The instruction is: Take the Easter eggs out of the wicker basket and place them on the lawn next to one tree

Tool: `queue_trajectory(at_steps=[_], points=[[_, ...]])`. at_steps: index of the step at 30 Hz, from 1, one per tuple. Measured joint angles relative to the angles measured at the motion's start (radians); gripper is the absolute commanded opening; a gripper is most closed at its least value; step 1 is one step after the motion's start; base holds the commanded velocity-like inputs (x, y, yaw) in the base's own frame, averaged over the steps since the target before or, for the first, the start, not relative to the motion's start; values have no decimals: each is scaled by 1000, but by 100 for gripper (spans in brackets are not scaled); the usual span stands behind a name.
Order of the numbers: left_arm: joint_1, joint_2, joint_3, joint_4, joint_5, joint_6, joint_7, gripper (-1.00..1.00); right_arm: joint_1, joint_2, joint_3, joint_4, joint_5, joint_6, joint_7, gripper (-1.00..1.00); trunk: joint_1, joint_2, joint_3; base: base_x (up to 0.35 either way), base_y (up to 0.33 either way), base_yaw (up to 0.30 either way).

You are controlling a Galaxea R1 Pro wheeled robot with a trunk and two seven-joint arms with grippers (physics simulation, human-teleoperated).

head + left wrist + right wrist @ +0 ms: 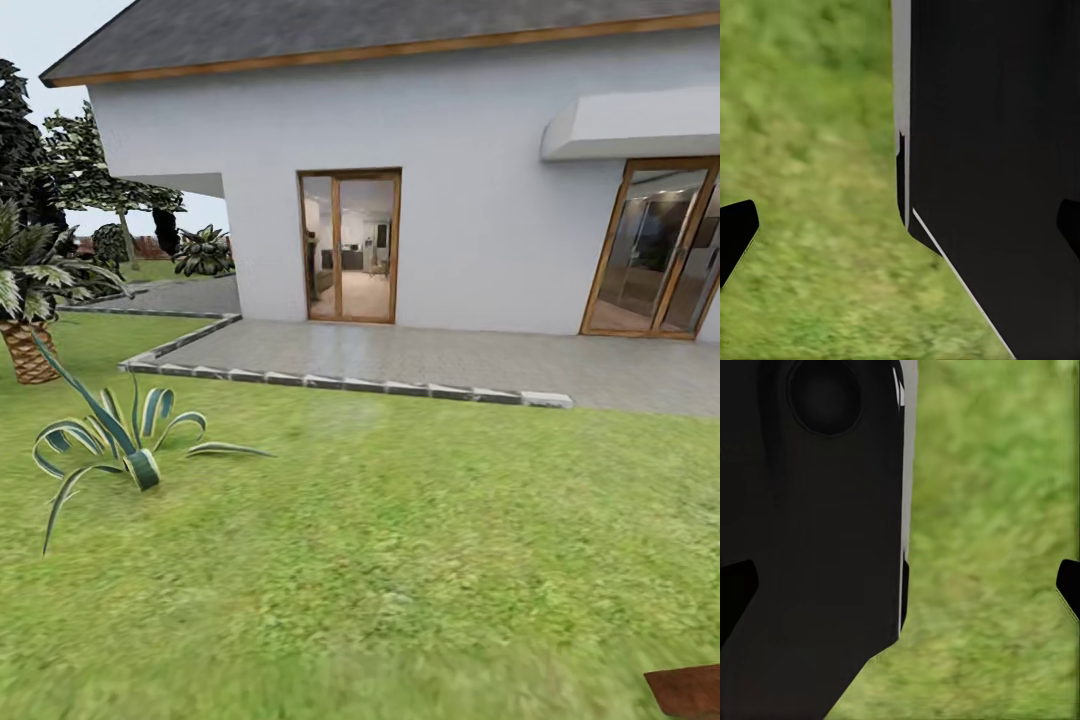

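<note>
My left gripper [900, 225] hangs released over the lawn [817, 150], its two dark fingertips [735, 232] spread wide with only grass and the robot's own black body [997, 172] between them. My right gripper [904, 589] is spread just as wide, nothing held; one fingertip [1069, 585] sits against green turf, the other against the same black body panel [817, 547], which carries a round recess on its upper part.

Moving out to the head view, I see the lawn [400, 560] running from the near edge up to a paved patio [420, 360] bordered by a line of pale kerb stones [340, 382]. On the grass at near left stands a spiky striped agave plant [125, 445]. Farther left, at the edge, is a palm [30, 300] with a scaly brown trunk. Behind it, far left, rise a dark conifer [15, 140] and a leafy tree [110, 180] with a thin trunk, with a low bush [203, 252] beside them.

Beyond the patio is a white house [450, 130] with a grey roof, a wood-framed glass door [350, 247] in the middle, and a larger glazed door [660, 250] at right under a white awning. A reddish-brown flat corner [690, 690] pokes in at near right; I cannot tell what it is. No eggs or basket are before me here.
</note>
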State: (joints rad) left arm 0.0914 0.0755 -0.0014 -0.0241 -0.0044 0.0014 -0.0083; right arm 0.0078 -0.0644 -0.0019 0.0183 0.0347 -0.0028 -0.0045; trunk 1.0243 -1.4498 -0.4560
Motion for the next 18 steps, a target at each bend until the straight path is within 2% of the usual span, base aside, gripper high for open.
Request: queue_trajectory(at_steps=[18], points=[[0, 0, 0, 0, 0, -1, 0, 100, 0, 0, -1, 0, 0, 0, 0, 100, 0, 0, 0, 336, 0, 0]])
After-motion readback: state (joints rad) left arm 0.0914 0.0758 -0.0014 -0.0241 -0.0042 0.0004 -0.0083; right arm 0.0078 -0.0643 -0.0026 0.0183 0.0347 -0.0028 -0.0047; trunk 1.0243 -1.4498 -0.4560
